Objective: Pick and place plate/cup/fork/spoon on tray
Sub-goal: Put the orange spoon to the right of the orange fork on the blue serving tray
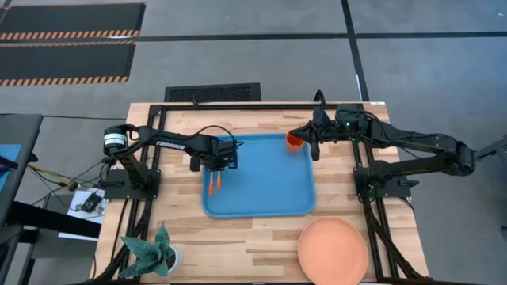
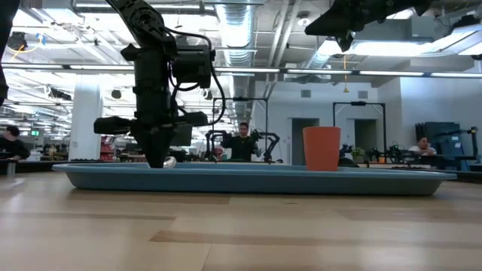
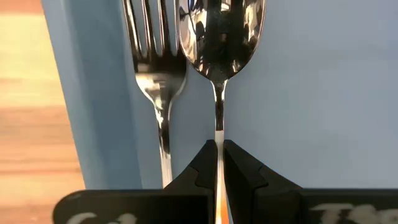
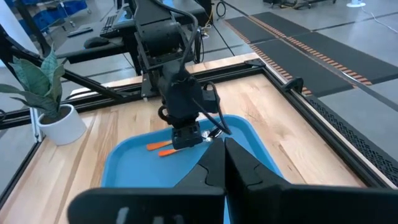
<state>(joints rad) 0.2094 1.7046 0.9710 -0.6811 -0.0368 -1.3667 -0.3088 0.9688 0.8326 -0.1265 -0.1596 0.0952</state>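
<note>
The blue tray (image 1: 269,198) lies mid-table. The fork (image 3: 158,81) and the spoon (image 3: 221,31) lie side by side on the tray's left part, with their orange handles (image 1: 215,185) pointing to the table's near edge. My left gripper (image 3: 219,163) stands over them, shut on the spoon. The orange cup (image 1: 294,141) stands upright in the tray's far right corner. My right gripper (image 4: 224,155) is shut and empty, raised high above that corner beside the cup. The salmon plate (image 1: 333,251) lies on the table at the near right. My left gripper pinches the spoon's thin silver neck (image 3: 219,134) between its two fingers, where the neck meets the orange handle. The fingers come from above, pointing down, and lie across the spoon. In the low view the spoon's bowl (image 2: 170,161) lies down at the tray floor.
A white pot with a green plant (image 1: 158,253) stands at the table's near left corner. The tray's middle and near part (image 1: 261,194) are bare. People and other robot arms show in the room beyond the table (image 2: 242,141).
</note>
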